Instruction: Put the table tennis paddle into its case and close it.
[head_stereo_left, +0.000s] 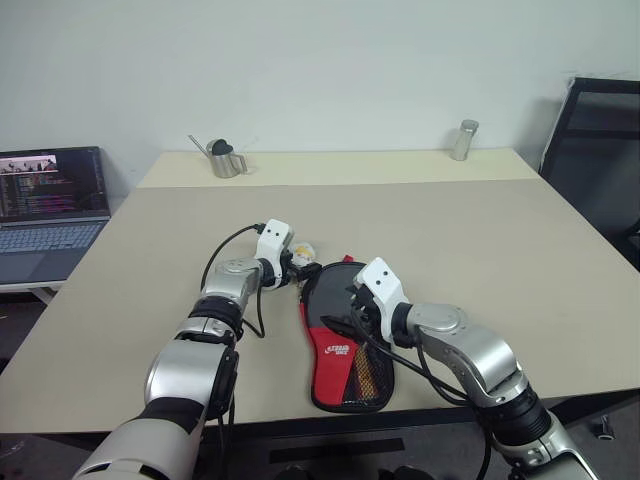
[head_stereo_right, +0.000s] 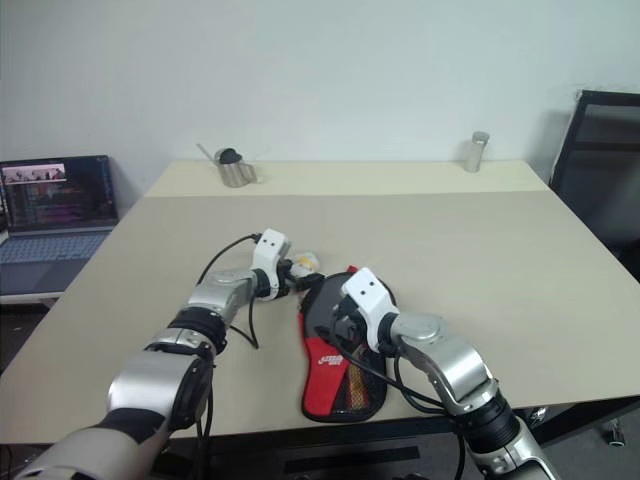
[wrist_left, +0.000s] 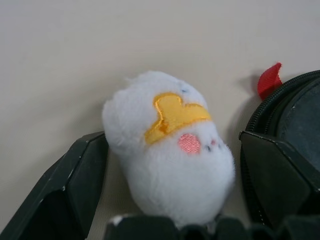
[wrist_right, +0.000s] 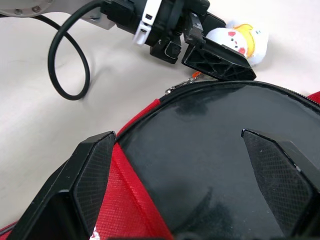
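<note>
The case (head_stereo_left: 338, 352) lies near the table's front edge, black at its far end and red with a mesh pocket and white logo nearer me. Within its zipper rim (wrist_right: 235, 87) is a smooth black round face (wrist_right: 200, 150); I cannot tell whether that is the paddle's rubber or the case's cover. No paddle handle is visible. My right gripper (wrist_right: 175, 140) hangs open just over this black face. My left gripper (wrist_left: 172, 137) is open at the case's far left corner, its fingers (wrist_left: 75, 180) on either side of a small white plush toy (wrist_left: 170, 165).
A black cable (head_stereo_left: 225, 262) loops from my left wrist over the table (head_stereo_left: 450, 230). A metal watering can (head_stereo_left: 225, 158) and a metal cup (head_stereo_left: 464, 140) stand at the far edge. A laptop (head_stereo_left: 50, 200) sits off to the left, a black chair (head_stereo_left: 600, 150) to the right.
</note>
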